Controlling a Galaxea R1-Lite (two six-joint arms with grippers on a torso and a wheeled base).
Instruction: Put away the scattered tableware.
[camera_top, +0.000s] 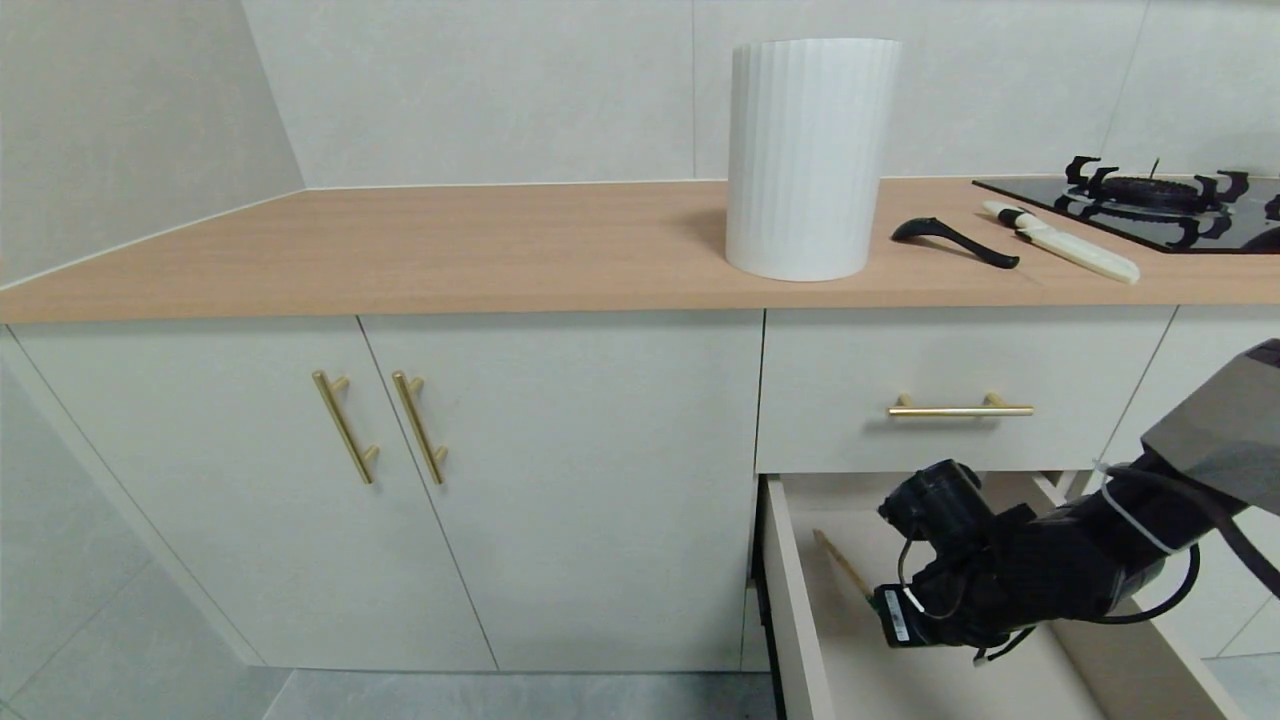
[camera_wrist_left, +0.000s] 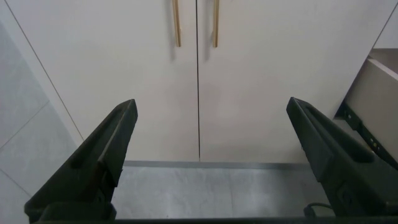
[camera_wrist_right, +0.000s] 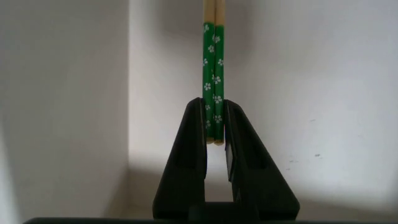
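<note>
A pair of green-ended chopsticks (camera_wrist_right: 214, 81) is clamped in the right end effector (camera_wrist_right: 216, 127) inside the open drawer (camera_top: 795, 600); the left end effector (camera_wrist_left: 211, 109) is held released before cabinet doors (camera_wrist_left: 261, 81).

Head view: high up, facing forward and down at the countertop (camera_top: 400, 250), cabinet doors (camera_top: 560, 480) and open drawer (camera_top: 795, 600), from mid-distance.
Left wrist view: low, facing the same doors, close, past the left gripper (camera_wrist_left: 210, 106).
Right wrist view: inside the drawer, very close, looking along the right gripper (camera_wrist_right: 214, 106) at the chopsticks (camera_wrist_right: 214, 74).
Shared: the door handles (camera_top: 345, 427) appear in the head and left wrist views; the drawer and chopsticks appear in the head and right wrist views.
</note>
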